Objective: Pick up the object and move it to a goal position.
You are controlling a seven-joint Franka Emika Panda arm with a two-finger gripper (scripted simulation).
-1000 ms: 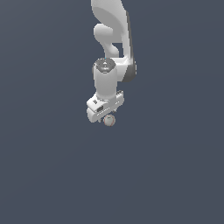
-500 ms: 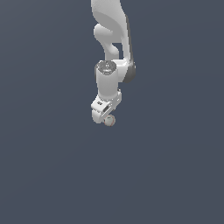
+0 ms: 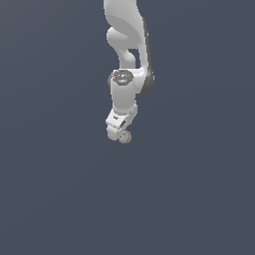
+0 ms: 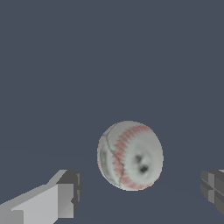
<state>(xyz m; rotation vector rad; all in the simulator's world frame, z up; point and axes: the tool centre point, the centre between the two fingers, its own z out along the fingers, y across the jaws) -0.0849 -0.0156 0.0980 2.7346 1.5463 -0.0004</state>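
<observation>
Baseball [image 4: 130, 155], lower centre of frame: tool [image 4: 140, 192] wide, fingers either side (untouched); pre-grasp step, lowering due next.

All around there is one flat, dark blue-grey backdrop [image 3: 55, 189]. It looks smooth and plain, with no lines, marks or patterns on it. In the exterior view it fills the whole picture from edge to edge, and the colour is almost the same everywhere. It may be a little lighter low down than up high, but that is hard to tell. In the wrist view the same dark blue-grey surface [image 4: 109, 57] fills the picture too, and it looks just as smooth and plain. The light is soft and even. It is not clear whether this is a floor, a wall or just open space.
</observation>
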